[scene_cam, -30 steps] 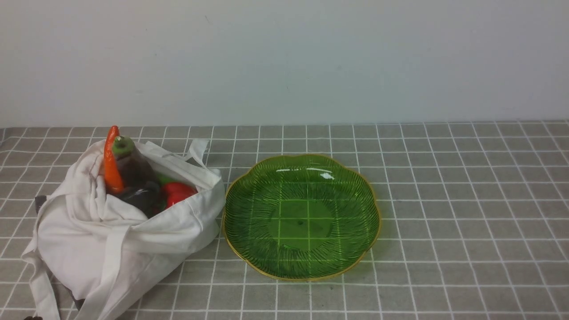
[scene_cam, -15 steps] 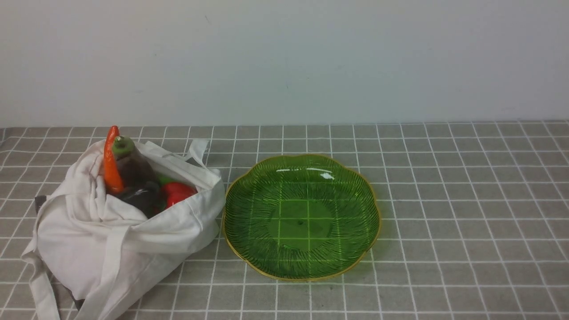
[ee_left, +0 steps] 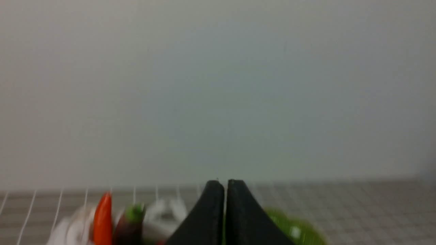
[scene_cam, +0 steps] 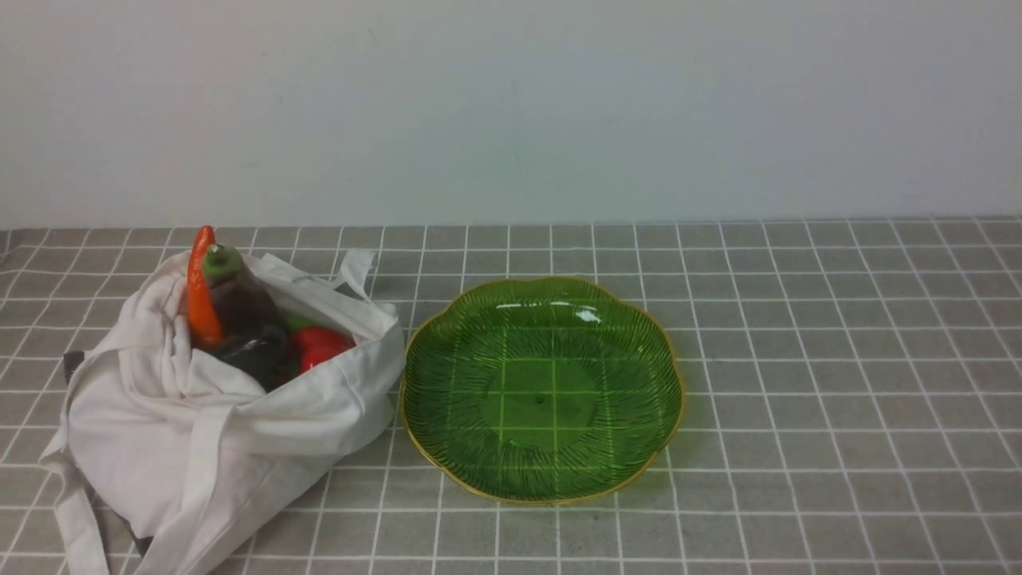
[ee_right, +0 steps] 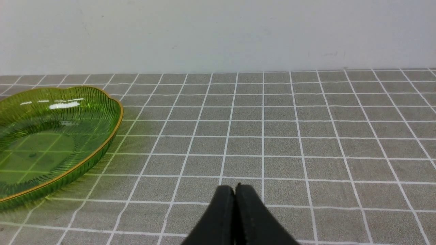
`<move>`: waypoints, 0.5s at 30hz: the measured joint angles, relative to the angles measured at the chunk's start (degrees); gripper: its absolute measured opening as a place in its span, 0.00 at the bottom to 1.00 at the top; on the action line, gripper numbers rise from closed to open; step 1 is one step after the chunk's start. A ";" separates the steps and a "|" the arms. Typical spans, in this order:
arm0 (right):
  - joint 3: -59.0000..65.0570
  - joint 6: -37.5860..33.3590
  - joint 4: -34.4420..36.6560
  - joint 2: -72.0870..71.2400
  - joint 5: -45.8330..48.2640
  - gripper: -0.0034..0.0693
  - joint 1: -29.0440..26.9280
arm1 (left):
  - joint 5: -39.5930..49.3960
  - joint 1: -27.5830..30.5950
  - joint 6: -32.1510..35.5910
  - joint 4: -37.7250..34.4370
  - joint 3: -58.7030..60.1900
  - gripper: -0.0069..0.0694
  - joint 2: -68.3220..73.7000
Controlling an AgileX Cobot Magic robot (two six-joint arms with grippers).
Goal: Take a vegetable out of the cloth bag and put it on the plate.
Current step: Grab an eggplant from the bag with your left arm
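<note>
The white cloth bag (scene_cam: 200, 415) lies at the front left of the table, its mouth open. The slim dark eggplant (scene_cam: 235, 299) with a pale green stem end stands up out of it, next to an orange carrot (scene_cam: 200, 291). The green plate (scene_cam: 663, 343) with a gold rim sits empty to the bag's right; it also shows in the right wrist view (ee_right: 112, 102). Neither gripper shows in the front view. My left gripper (ee_left: 224, 182) is shut and empty, with the blurred eggplant (ee_left: 131, 224) and carrot (ee_left: 102, 217) ahead. My right gripper (ee_right: 235, 187) is shut and empty over the cloth beside the plate.
A rounder dark purple vegetable (scene_cam: 255, 355), a red one (scene_cam: 319, 345) and a bit of green also lie in the bag. The table has a grey checked cloth (scene_cam: 838, 359). A pale wall stands behind.
A dark bit at the front view's bottom left edge a second ago is gone. The bag, vegetables and plate have not moved.
</note>
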 joint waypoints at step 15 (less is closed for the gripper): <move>0.00 0.00 0.00 0.00 0.00 0.03 0.00 | 0.16 0.00 3.95 7.68 -5.88 0.10 32.66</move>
